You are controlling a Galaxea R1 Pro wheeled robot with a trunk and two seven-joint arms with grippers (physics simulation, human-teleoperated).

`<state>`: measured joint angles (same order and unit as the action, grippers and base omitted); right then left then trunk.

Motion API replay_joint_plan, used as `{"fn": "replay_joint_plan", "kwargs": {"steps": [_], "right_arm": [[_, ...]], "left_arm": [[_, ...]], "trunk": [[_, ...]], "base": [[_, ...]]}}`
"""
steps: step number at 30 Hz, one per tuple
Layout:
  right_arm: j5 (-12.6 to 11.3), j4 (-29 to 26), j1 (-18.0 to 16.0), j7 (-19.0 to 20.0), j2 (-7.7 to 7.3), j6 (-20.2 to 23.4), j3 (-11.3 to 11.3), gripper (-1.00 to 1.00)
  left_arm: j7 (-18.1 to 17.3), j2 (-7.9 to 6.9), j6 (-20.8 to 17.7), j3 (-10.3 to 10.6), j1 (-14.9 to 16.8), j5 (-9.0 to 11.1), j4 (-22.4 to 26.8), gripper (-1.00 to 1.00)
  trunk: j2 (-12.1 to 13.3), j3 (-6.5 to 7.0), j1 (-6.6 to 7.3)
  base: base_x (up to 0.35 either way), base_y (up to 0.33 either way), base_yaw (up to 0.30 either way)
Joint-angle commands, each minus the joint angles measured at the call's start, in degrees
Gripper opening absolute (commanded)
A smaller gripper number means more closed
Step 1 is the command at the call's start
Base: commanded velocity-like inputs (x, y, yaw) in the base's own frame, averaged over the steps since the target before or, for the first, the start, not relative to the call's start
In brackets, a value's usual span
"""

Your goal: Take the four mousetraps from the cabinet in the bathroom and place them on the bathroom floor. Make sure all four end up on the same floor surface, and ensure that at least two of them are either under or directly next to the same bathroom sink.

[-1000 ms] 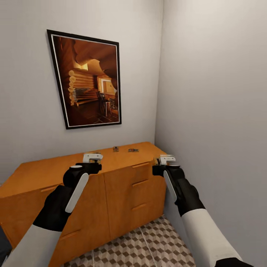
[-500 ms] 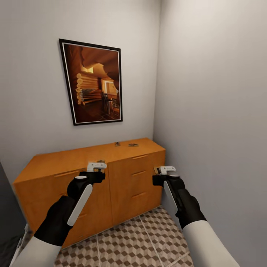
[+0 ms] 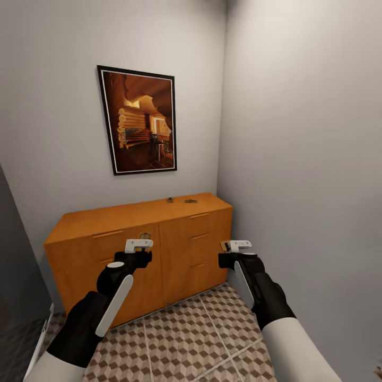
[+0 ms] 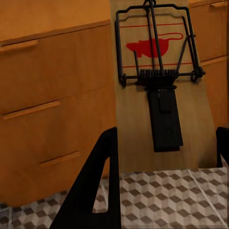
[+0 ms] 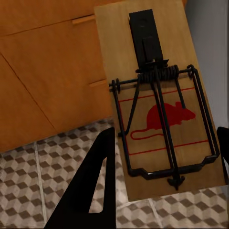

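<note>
The left gripper (image 3: 142, 250) has its dark fingers (image 4: 98, 186) closed on a mousetrap (image 4: 160, 90), a flat wooden board with a black wire bar, a spring and a red mouse printed on it. The right gripper (image 3: 233, 251) grips a second mousetrap (image 5: 160, 102) of the same kind between its fingers (image 5: 93, 183). In the head view both traps are small tan shapes at the gripper tips.

Both arms reach forward, bent at the elbow, their black forearms rising out of white upper sleeves, the left at the left of the head view and the right at the right. The grippers hang at about the same height, well apart, in front of the cabinet (image 3: 132, 249) and above the bathroom floor (image 3: 180, 334).

The low orange-brown cabinet stands against the back wall, in the corner where a grey side wall meets it. Two more mousetraps (image 3: 180, 200) lie on its flat top near the back wall, close together. A framed picture (image 3: 140, 119) of a log cabin interior hangs on the wall above. The floor tiles carry a brown, beige and white cube pattern.
</note>
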<state>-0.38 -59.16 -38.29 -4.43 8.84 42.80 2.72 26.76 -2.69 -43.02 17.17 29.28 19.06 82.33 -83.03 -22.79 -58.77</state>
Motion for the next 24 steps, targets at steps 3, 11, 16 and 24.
{"fn": "replay_joint_plan", "kwargs": {"steps": [3,11,16,24], "right_arm": [[-0.2,0.0,0.0,-0.3,-0.03,0.3,0.1,-1.00],[0.0,0.0,0.0,-0.6,-0.14,0.3,0.1,-1.00],[0.0,-0.1,0.0,-0.6,-0.20,0.4,0.0,-1.00],[-0.1,-0.1,0.0,-0.7,-0.14,0.3,0.1,-1.00]], "left_arm": [[0.7,0.01,0.1,0.2,0.0,0.5,0.1,-1.00],[0.6,0.03,0.1,0.1,0.0,0.5,0.2,-1.00],[0.1,0.05,0.1,0.1,0.0,1.0,0.0,-1.00],[0.1,0.05,0.0,0.0,0.0,1.0,-0.2,-1.00]], "trunk": [[0.0,-0.07,0.04],[0.0,-0.07,0.04],[0.0,-0.07,0.04],[0.0,-0.07,0.04]], "base": [[-0.305,0.000,0.000],[-0.066,0.000,0.000],[-0.001,0.000,0.000],[0.000,0.000,0.000]]}}
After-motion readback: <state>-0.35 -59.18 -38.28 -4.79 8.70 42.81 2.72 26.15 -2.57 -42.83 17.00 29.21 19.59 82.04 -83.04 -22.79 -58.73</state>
